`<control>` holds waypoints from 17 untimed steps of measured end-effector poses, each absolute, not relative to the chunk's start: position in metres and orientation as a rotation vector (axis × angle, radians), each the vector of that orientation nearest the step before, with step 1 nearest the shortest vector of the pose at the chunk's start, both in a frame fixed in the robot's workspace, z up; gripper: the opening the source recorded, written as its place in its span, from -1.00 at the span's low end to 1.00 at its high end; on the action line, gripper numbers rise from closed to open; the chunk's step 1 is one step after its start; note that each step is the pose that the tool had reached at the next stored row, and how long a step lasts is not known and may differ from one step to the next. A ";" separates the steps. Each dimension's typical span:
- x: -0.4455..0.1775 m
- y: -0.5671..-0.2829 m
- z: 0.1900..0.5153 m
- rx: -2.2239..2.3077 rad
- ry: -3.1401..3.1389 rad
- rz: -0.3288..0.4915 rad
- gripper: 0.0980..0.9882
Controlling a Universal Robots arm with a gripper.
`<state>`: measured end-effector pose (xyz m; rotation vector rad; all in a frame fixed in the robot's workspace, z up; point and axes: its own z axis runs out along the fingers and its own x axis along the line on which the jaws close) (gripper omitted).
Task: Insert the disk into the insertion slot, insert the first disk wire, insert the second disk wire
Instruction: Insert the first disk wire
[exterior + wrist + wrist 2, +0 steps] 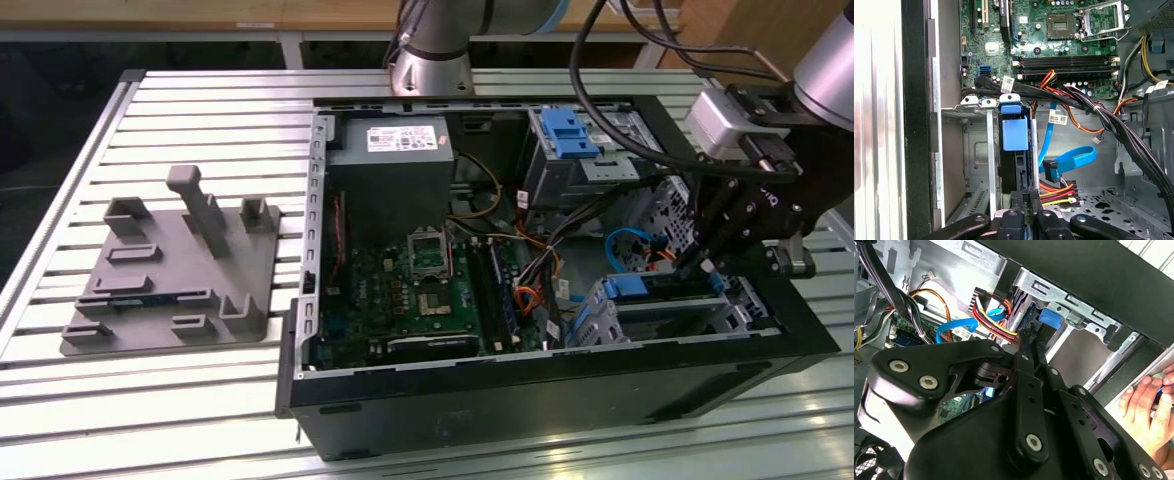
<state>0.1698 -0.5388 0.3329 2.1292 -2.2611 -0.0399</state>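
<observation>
The disk [641, 290] stands on edge in the insertion slot [594, 315], a silver cage at the case's front corner on the exterior view's right. Its blue bracket [1015, 134] faces the motherboard. My gripper [697, 268] reaches down onto the disk's end. The fingers [1015, 216] sit close together on either side of the disk's dark edge, and the second wrist view shows my gripper [1029, 340] near the blue tab [1048, 317]. A blue flat wire [1069, 159] and a plug with red, yellow and orange strands [1059, 192] lie loose beside the cage.
A motherboard [427, 290] covers the case floor, with a power supply [394, 140] behind it. A taller bay with a blue latch [574, 135] stands at the back. Black cable bundles [1114, 125] cross beside the cage. A grey fixture [174, 270] rests on the table. A person's hand [1149, 410] is outside the case.
</observation>
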 end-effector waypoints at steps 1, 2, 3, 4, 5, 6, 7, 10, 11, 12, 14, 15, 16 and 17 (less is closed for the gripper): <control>0.170 -0.539 0.333 2.130 -2.260 -0.040 -0.85; 0.170 -0.539 0.333 2.131 -2.259 -0.040 -0.85; 0.170 -0.538 0.333 2.132 -2.259 -0.041 -0.85; 0.170 -0.538 0.332 2.132 -2.259 -0.041 -0.85; 0.170 -0.538 0.333 2.132 -2.259 -0.040 -0.85; 0.170 -0.538 0.334 2.132 -2.259 -0.040 -0.85; 0.170 -0.538 0.334 2.132 -2.259 -0.040 -0.85; 0.170 -0.538 0.335 2.132 -2.259 -0.040 -0.85; 0.170 -0.538 0.335 2.132 -2.259 -0.040 -0.85; 0.170 -0.538 0.335 2.132 -2.259 -0.040 -0.85; 0.170 -0.538 0.334 2.132 -2.259 -0.040 -0.85; 0.170 -0.538 0.334 2.132 -2.259 -0.040 -0.85; 0.170 -0.538 0.334 2.132 -2.258 -0.040 -0.85; 0.170 -0.538 0.333 2.132 -2.258 -0.040 -0.85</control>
